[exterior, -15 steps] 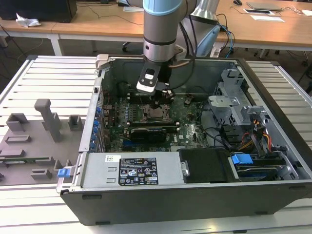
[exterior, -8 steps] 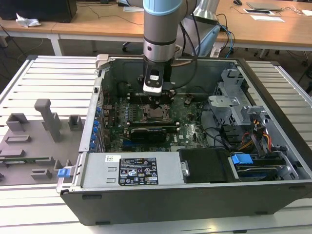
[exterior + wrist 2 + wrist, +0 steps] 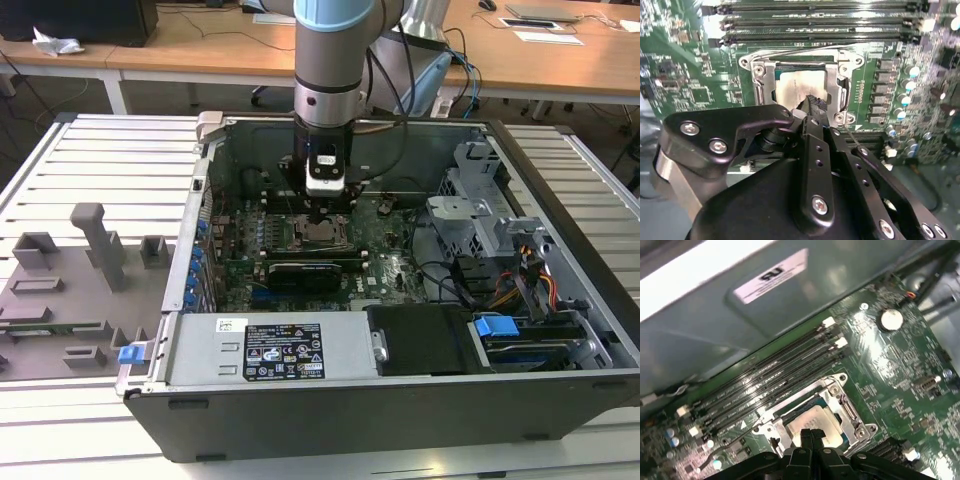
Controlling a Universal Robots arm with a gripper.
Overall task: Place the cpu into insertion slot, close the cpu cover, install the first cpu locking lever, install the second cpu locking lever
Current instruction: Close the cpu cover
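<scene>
On the white slatted table (image 3: pixel 90 150) lies a big open computer case (image 3: pixel 300 400). It is on its side, so the robot can reach in from above. At nine o'clock from the case, in the exterior view, sits a grey tray (image 3: pixel 60 300) with blocky shapes on it.

The case holds many things. A green board (image 3: pixel 390 265) covers its floor. At three o'clock from the middle are metal cages (image 3: pixel 480 215), and at five o'clock is a bunch of colored wires (image 3: pixel 535 275).

The robot arm (image 3: pixel 330 70) comes straight down into the case. I think it does so to push flat on the small parts below.

Long black slots (image 3: pixel 765 375) run in rows on the board, next to the insertion slot (image 3: pixel 298 236). The insertion slot sits near the middle of the board, right under the arm.

The cpu cover (image 3: pixel 765 82) looks like it lies flat over the slot. It is a metal frame with a window. The cpu (image 3: pixel 792 87) is inside the slot, and its silver face shows through the window.

The claw (image 3: pixel 813 102) is closed, with its tips together and nothing between them. The tips are right at the cpu's silver face, but I cannot tell if they touch it.

A thin wire lever (image 3: pixel 790 50) runs along one edge of the cover. I cannot tell if it is hooked down.
</scene>
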